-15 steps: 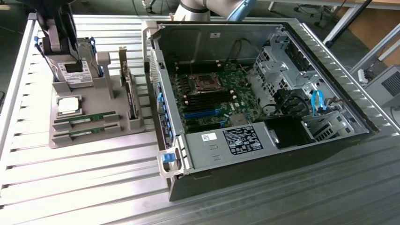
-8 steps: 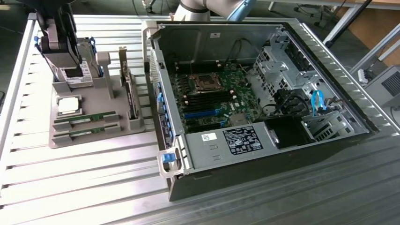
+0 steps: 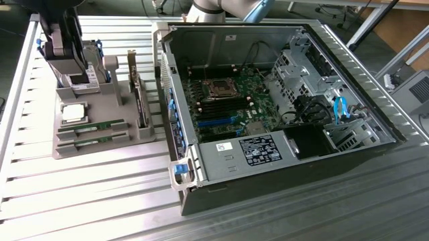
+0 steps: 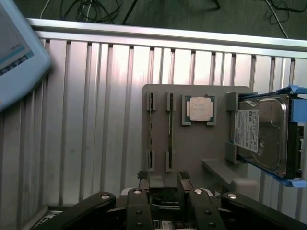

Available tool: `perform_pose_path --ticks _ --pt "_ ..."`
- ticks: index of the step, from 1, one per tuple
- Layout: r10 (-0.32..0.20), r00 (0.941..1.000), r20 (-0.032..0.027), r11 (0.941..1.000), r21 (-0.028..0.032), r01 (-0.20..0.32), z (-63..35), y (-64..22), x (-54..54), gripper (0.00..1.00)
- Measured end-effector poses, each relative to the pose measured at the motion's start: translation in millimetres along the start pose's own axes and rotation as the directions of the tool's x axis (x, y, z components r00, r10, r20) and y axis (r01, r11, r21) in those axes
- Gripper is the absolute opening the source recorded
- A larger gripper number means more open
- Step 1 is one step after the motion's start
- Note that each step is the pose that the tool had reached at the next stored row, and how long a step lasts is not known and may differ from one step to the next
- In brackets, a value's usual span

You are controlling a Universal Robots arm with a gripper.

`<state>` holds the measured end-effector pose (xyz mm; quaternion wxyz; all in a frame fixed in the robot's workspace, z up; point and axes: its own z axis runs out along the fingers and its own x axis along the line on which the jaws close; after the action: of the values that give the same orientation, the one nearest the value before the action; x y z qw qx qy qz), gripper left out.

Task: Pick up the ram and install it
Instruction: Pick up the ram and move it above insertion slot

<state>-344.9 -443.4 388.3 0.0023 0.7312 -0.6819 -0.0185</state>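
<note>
So the gripper (image 4: 163, 184) is hanging over the grey parts tray (image 4: 201, 153). Its two fingers (image 4: 182, 182) are standing apart with nothing pinched between them, so it's released and carrying nothing. The gripper body is getting cut off at the frame edge, and I can't tell how high the tips are sitting above the tray.

The ram isn't installed. One ram stick (image 3: 90, 126) is lying in its slot on the tray, and a second ram stick (image 3: 90, 141) is lying in the slot right beside it, parallel. From the wrist view both are showing edge-on as thin lines, so chips and labels aren't readable there. The fingertips are lining up roughly with the ends of the sticks but aren't touching them.

The silver CPU chip (image 4: 199, 109) is sitting on the same tray. The hard drive (image 4: 261, 134) in blue rails is running off the picture.

In the exterior view the tray is sitting on the exterior view's left, next to the open PC case (image 3: 234, 42). An upright expansion card (image 3: 137, 98) is blocking part of the tray. A dark shape (image 3: 57, 27) is getting cropped in the upper left corner, and I can't tell what it is.
</note>
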Motion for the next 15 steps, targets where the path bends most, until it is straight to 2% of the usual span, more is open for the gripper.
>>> perform_pose_path --ticks 2,8,15 --pt "0.0 1.0 0.0025 1.0 0.0003 0.0 1.7 0.2 1.1 0.35" --pt "-0.001 0.9999 0.0151 1.0 0.0012 0.001 7.8 0.4 3.2 0.35" --pt "-0.001 0.9997 0.0224 1.0 0.0016 0.001 13.5 0.3 4.3 0.35"
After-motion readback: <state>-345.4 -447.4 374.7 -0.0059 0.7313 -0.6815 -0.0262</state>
